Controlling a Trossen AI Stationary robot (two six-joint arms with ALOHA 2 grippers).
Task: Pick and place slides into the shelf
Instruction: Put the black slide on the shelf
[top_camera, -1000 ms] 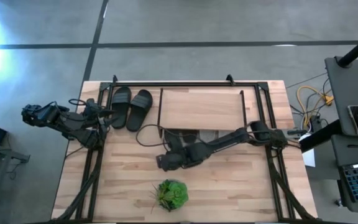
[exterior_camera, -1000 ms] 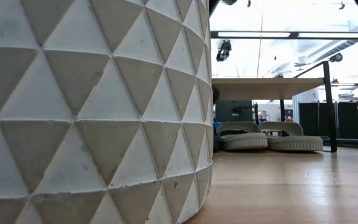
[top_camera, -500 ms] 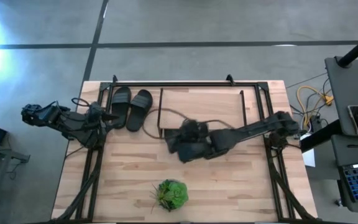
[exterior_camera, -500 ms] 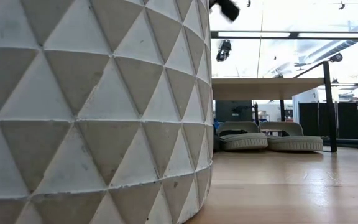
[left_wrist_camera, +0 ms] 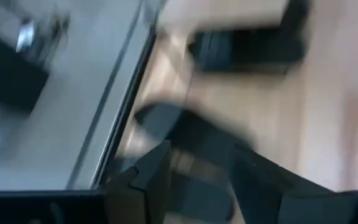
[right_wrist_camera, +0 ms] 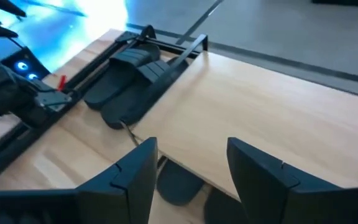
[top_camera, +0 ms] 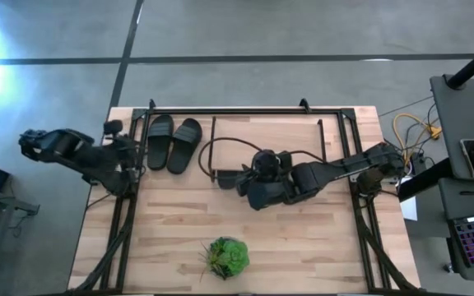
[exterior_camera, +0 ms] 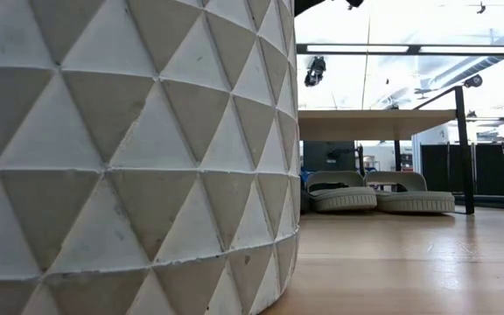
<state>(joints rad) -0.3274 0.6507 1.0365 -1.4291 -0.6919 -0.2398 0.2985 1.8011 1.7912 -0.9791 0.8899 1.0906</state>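
Note:
Two black slides lie side by side on the table's far left, soles down, left of the shelf; they also show in the right wrist view. Two pale grey slides rest on the table under the shelf's plank. The same two slides poke out from under the plank's near edge. My right gripper hangs open above that near edge, nothing between its fingers. My left gripper stands open just left of the black pair.
A green plant in a white faceted pot stands near the table's front edge and fills the low view's left half. Black frame rails run along the table's left and right sides. Bare tabletop lies between the shelf and the plant.
My right gripper has risen from low over the table near the plant and gone toward the far edge, ending above the shelf's near edge. My left arm has drawn back a little toward the table's left edge.

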